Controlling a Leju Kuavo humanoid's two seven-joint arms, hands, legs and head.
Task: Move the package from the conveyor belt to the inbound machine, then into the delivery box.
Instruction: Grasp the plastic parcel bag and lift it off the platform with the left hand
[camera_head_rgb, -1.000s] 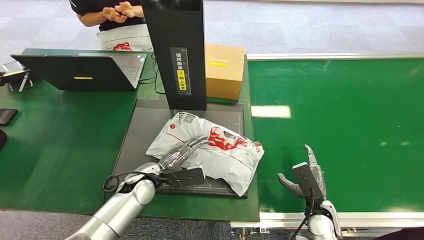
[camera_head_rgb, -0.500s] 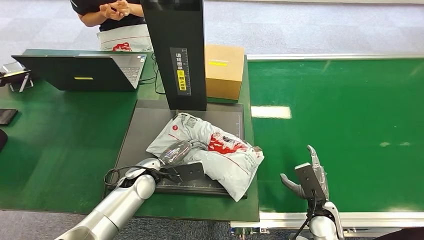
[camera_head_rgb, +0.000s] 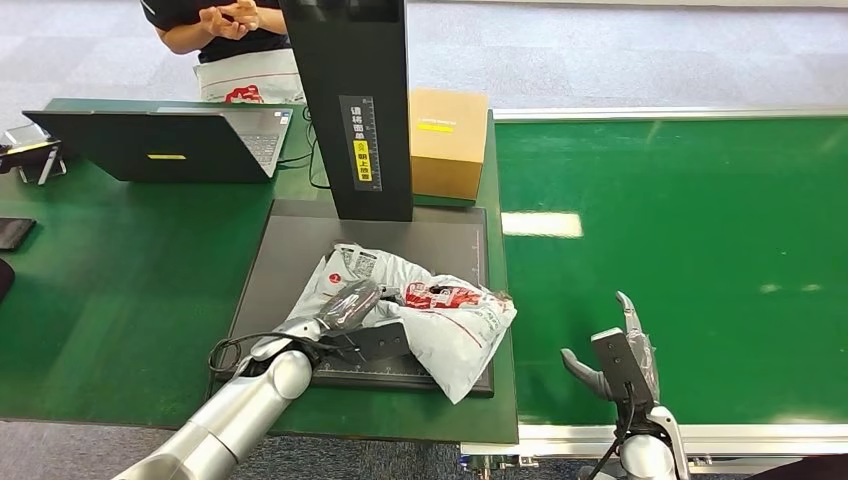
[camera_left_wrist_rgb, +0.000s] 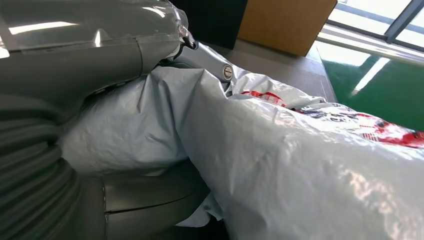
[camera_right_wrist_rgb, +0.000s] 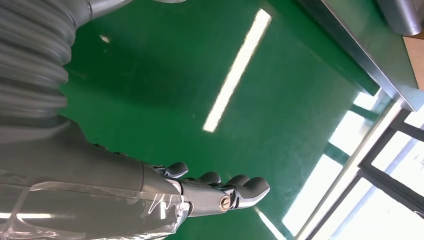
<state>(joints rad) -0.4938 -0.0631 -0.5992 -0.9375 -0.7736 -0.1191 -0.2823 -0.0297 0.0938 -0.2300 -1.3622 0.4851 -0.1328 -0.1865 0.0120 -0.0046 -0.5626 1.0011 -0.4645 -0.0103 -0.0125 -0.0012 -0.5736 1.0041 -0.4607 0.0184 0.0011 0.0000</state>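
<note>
Package: grey poly mailer (camera_head_rgb: 425, 312), soft, slippery, likely light; grip bunched edge at 9 o'clock.
Left hand (camera_head_rgb: 350, 305): fingers clamped on mailer.
Right hand (camera_head_rgb: 620, 355): fingers apart, empty.

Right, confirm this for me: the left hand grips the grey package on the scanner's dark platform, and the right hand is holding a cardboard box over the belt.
One thing is wrong: the right hand holds nothing; in the head and right wrist views its fingers hang free above the green belt. The cardboard box stands behind the scanner. The left hand does grip the grey package on the dark platform.
</note>
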